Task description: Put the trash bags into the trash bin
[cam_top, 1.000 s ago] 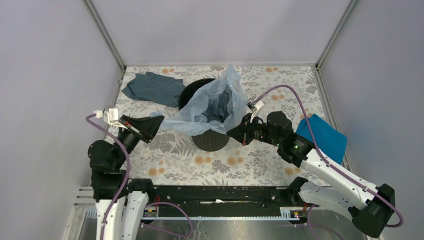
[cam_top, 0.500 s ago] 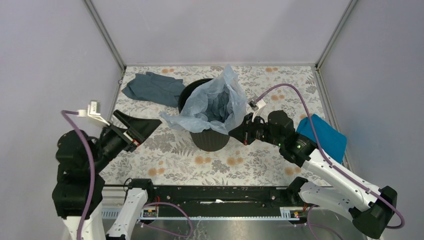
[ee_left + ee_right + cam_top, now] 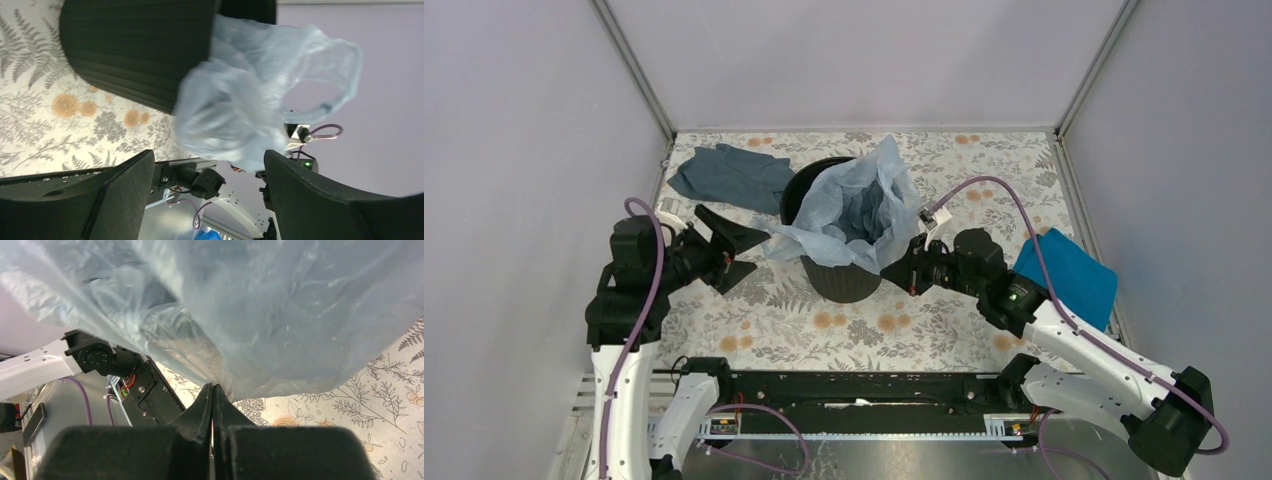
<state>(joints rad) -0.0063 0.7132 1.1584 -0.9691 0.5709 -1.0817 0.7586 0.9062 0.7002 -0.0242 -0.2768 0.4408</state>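
The pale blue trash bag [image 3: 854, 210] sits in the mouth of the round black trash bin [image 3: 844, 282], its top standing up and one flap draped over the left rim. My left gripper [image 3: 759, 252] is open just left of that flap, holding nothing. In the left wrist view the bag [image 3: 235, 110] hangs beyond the open left gripper [image 3: 209, 155], beside the ribbed bin [image 3: 140, 50]. My right gripper [image 3: 891, 270] is at the bin's right side, shut on the bag's lower edge. The right wrist view shows the right gripper [image 3: 212, 386] pinching the film [image 3: 275, 305].
A dark slate-blue cloth [image 3: 729, 175] lies at the back left, touching the bin's rim. A bright blue folded piece [image 3: 1069, 275] lies to the right, behind the right arm. Grey walls close in on three sides, and a black rail [image 3: 854, 390] runs along the near edge.
My left gripper opened and let go of the bag's left edge, swung back, then returned beside the flap. The flap sagged over the rim. The right gripper stayed shut in place.
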